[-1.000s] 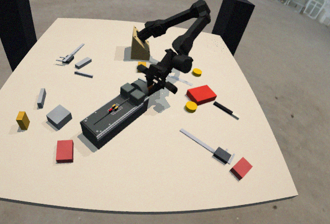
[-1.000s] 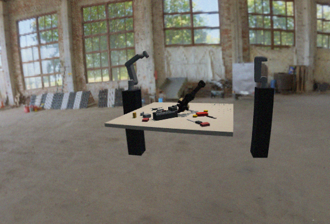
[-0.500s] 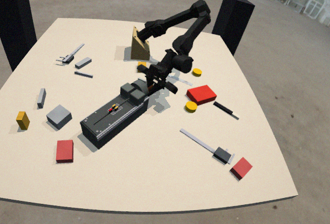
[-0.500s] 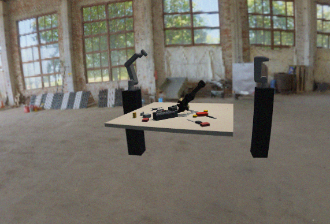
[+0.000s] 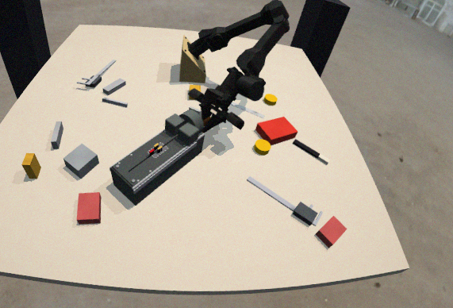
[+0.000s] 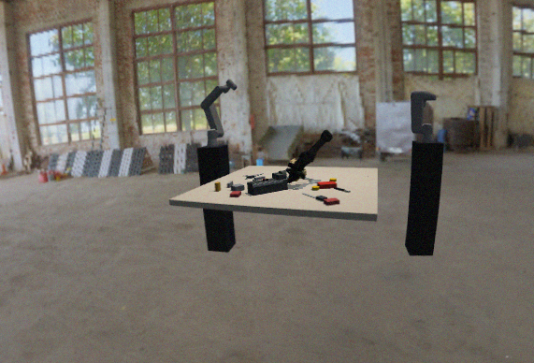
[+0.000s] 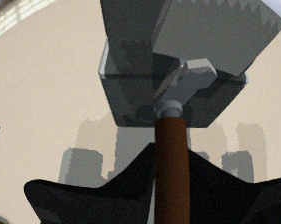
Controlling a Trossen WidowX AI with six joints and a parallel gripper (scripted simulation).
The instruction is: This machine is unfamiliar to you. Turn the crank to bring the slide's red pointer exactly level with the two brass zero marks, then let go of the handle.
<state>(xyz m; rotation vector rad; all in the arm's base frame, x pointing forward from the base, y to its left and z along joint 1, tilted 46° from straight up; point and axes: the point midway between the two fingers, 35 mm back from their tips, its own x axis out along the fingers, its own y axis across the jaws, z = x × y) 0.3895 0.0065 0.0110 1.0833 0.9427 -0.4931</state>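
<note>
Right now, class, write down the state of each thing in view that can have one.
Hand: closed on the crank's brown handle.
Crank handle: gripped, not released.
Red pointer: near the brass marks, slightly off level.
Brass zero marks: one each side of the slot.
Machine: resting flat on the table.

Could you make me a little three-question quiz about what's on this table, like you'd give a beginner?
1. True or false: the fingers are closed on the brown handle.

2. Multiple choice: which lies nearest the big bright red block?
A) the grey cube-like block
B) a round yellow disc
C) the tan wedge-shaped bracket

3. Fill in the blank: the small pointer on top of the dark machine is coloured ____.

Key: 1 true; 2 B; 3 red.
</note>
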